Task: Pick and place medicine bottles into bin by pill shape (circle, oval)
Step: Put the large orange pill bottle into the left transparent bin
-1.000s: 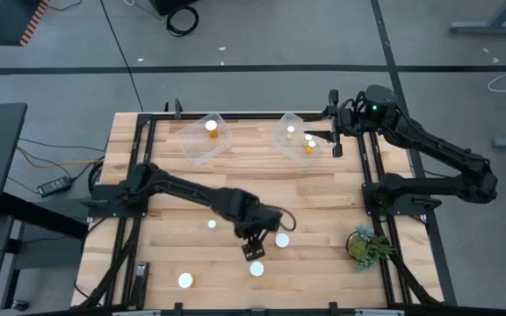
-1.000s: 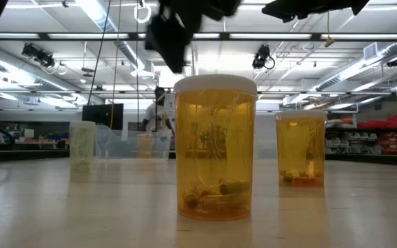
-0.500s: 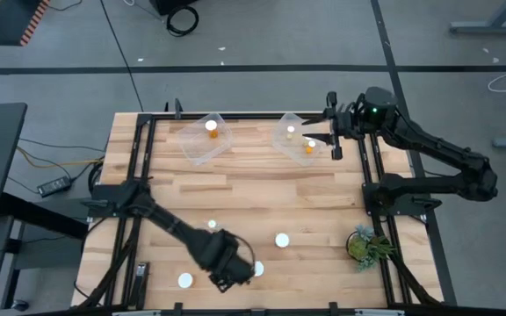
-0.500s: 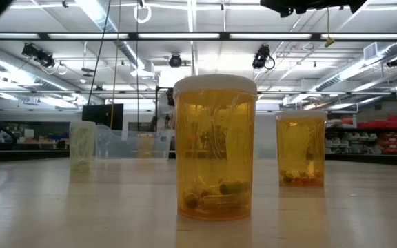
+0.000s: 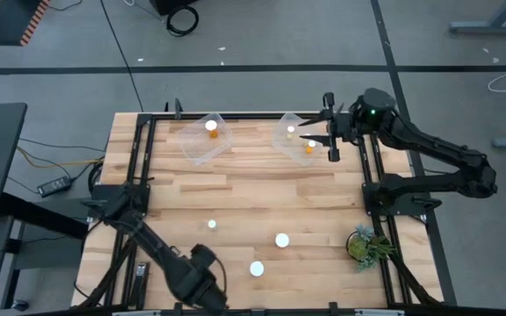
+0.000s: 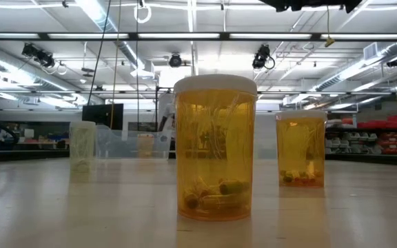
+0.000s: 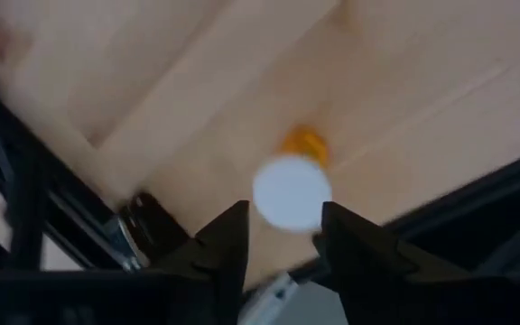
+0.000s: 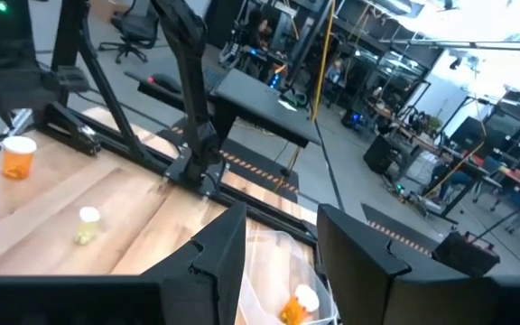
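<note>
Near the table's front left corner my left gripper (image 5: 200,283) (image 7: 283,212) points down, open, above an amber medicine bottle with a white cap (image 7: 292,191). The bottle stands on the wood below and between the fingertips, untouched, and the high view hides it under the hand. Three more bottles (image 5: 212,225) (image 5: 282,239) (image 5: 256,269) stand on the table. One bottle (image 5: 211,126) lies in the left clear bin (image 5: 202,147), and two (image 5: 291,130) (image 5: 310,146) in the right bin (image 5: 286,145). My right gripper (image 5: 330,132) (image 8: 283,239) hovers open at the right bin's edge, holding nothing.
A green plant (image 5: 367,246) stands at the near right by the right arm's base. Black frame rails (image 5: 139,175) run along the table's edges, one close to my left gripper. In the low view a large bottle (image 6: 216,148) stands closest, with others (image 6: 300,148) (image 6: 82,146) behind it.
My left gripper has swung from the table's middle toward the near left corner, rolling its wrist on the way. It now stands over the bottle that stood alone there. The bottles have not moved.
</note>
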Robot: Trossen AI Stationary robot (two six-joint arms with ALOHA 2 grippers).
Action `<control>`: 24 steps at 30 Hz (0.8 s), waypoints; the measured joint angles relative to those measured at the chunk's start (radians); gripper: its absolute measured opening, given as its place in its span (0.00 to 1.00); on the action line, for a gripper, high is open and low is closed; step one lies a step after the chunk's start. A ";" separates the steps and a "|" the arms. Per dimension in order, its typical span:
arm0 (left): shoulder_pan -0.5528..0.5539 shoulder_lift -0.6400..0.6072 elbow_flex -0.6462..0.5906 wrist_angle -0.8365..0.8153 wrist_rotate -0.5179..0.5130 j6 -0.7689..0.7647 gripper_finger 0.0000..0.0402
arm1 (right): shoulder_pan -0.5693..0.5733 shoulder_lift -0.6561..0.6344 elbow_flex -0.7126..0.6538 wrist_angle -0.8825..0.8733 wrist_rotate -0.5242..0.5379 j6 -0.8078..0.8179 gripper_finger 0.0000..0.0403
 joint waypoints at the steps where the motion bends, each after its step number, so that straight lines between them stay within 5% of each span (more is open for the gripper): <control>1: -0.011 0.000 0.000 0.012 0.008 -0.043 0.35 | 0.000 0.005 0.000 0.007 0.000 0.000 0.36; 11: -0.134 0.001 -0.010 0.201 0.009 -0.474 0.32 | 0.000 0.014 0.000 0.003 0.001 -0.003 0.36; 16: -0.200 0.002 -0.071 0.224 0.016 -0.615 0.44 | 0.000 0.014 0.000 -0.005 0.001 -0.004 0.36; 24: -0.190 0.002 -0.171 0.293 0.010 -0.624 0.68 | 0.000 0.014 0.000 0.001 0.001 -0.004 0.36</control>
